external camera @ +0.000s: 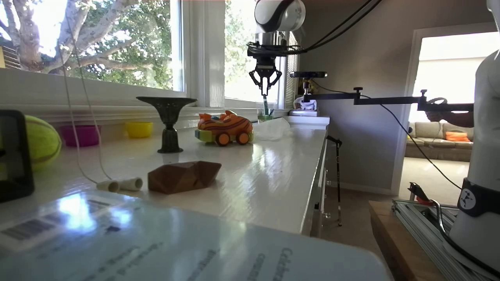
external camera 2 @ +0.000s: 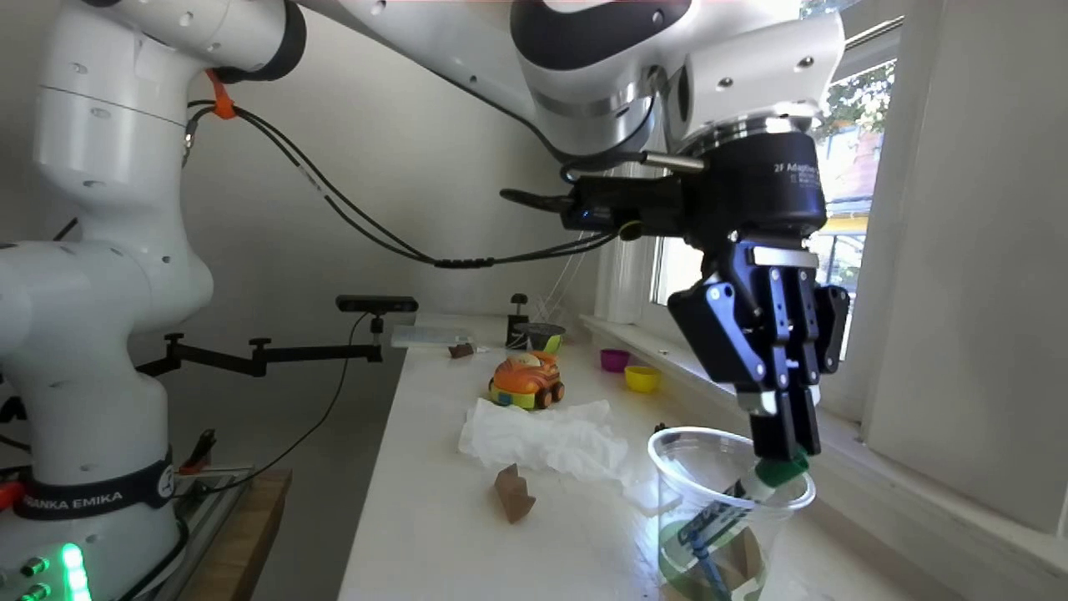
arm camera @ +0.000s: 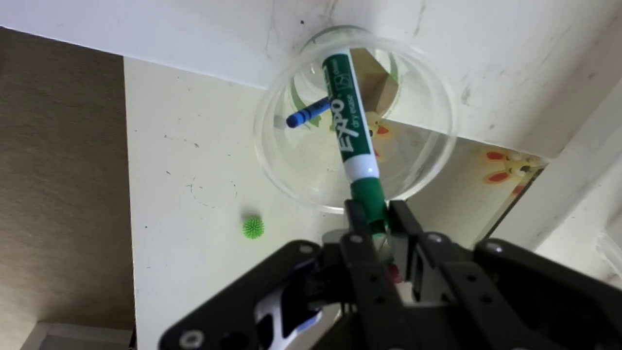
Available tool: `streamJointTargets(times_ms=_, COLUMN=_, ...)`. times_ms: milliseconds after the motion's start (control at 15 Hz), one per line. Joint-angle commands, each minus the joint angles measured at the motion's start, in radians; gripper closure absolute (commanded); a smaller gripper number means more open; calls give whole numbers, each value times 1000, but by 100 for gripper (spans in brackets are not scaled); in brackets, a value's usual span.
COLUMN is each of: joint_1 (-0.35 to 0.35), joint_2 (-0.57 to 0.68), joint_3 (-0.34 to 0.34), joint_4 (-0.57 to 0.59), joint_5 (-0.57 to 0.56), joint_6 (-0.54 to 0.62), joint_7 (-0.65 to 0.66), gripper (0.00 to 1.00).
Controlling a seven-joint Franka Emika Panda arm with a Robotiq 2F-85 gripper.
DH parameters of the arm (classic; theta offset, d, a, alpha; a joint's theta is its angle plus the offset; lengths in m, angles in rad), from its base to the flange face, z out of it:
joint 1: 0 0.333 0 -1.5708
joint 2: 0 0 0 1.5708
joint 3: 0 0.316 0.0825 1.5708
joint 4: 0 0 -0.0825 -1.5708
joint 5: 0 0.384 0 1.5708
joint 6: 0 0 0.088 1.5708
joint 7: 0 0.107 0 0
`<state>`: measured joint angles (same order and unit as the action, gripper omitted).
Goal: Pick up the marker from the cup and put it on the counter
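Though legible mid-barrel, the marker partly obscure between jaws.

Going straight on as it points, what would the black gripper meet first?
Likely the rim of the clear plastic cup, just below the gripper, though depth is unclear. The slim green-capped marker it holds reaches inside.

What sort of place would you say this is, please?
Probably a room in a home: a sofa stands in the background, and an orange toy car sits on the long white counter below the windows.
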<state>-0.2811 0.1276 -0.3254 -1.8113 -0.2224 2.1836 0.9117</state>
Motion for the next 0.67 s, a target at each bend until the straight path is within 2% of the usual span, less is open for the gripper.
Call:
streamJointTargets(times_ms=0, joint_1=31, joint_2=-40, joint_3=15, joint_4=97, joint_5=-19, joint_6=-101, joint_7=5, gripper=96)
streamJointTargets(times_ms=267, joint_1=54, joint_2=-76, joint_3=47, joint_4=220, joint_5=-5, joint_6=-141, joint_7=-41, gripper=96)
streamJointTargets(times_ms=467, joint_1=56, joint_2=-97, joint_3=75, joint_4=277, joint_5=166, joint_6=-244, joint_7=-117, gripper=96)
streamJointTargets(times_ms=600, joint_1=55, joint_2=-94, joint_3=83, joint_4=310, joint_5=276, joint_6=-353, joint_7=-149, gripper=96)
